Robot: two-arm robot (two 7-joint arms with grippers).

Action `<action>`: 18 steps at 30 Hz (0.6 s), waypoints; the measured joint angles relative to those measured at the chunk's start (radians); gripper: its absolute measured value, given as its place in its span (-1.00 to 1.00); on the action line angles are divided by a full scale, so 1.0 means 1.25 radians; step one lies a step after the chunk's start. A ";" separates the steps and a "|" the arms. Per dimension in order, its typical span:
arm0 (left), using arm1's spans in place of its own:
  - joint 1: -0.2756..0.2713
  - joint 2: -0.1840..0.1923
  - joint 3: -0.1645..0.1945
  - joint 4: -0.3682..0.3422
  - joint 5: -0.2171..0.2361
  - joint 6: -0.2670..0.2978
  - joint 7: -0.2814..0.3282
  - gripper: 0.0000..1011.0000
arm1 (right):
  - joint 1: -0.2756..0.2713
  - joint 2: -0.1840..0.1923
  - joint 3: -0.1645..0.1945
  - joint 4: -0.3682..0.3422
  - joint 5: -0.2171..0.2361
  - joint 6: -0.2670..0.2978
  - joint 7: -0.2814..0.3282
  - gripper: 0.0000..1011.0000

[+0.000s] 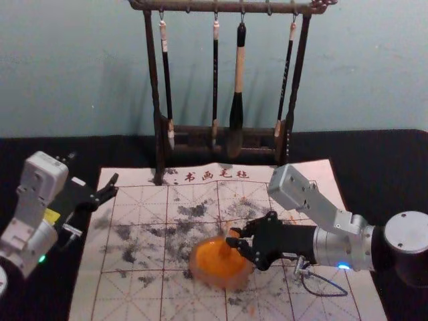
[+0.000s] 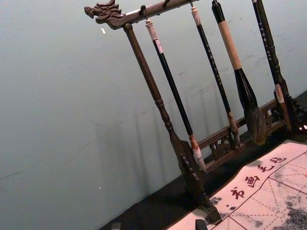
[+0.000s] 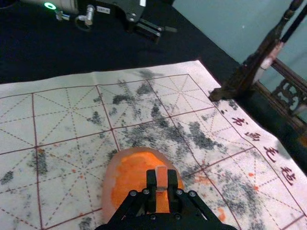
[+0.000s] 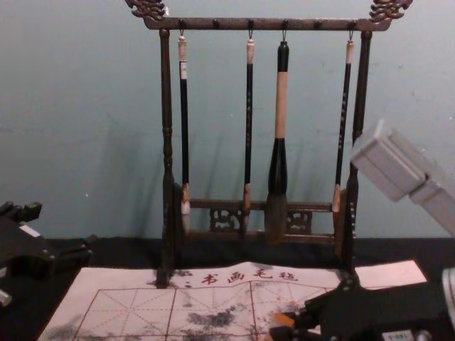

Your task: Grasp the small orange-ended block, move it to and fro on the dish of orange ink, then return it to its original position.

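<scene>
Your right gripper (image 1: 233, 237) pinches the block (image 3: 161, 177) over the dish (image 3: 109, 189); the block's lower end is hidden, so ink contact is only likely. Pushing sideways too hard could skid the dish or twist the block. Your left gripper (image 1: 114, 185) sits spread near the mat (image 1: 134, 294), lettered 书画毛毡. The brush label (image 4: 183, 69) is illegible.

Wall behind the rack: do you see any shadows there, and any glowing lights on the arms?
Head and chest views: soft shadow on the wall, left of the rack; left wrist view: shadow streaks beside the brushes; head view: blue glow on the right arm, green on the left arm.
</scene>
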 joint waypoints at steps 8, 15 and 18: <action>0.000 0.000 0.000 0.000 0.000 0.000 0.000 0.98 | -0.004 0.005 0.011 0.000 -0.002 0.007 -0.007 -0.79; 0.000 0.000 0.000 0.000 0.000 0.000 0.000 0.98 | -0.023 0.022 0.021 -0.030 -0.002 0.017 -0.009 -0.79; 0.000 0.000 0.000 0.000 0.000 0.000 0.000 0.98 | -0.031 0.031 0.026 -0.046 0.000 0.019 -0.009 -0.79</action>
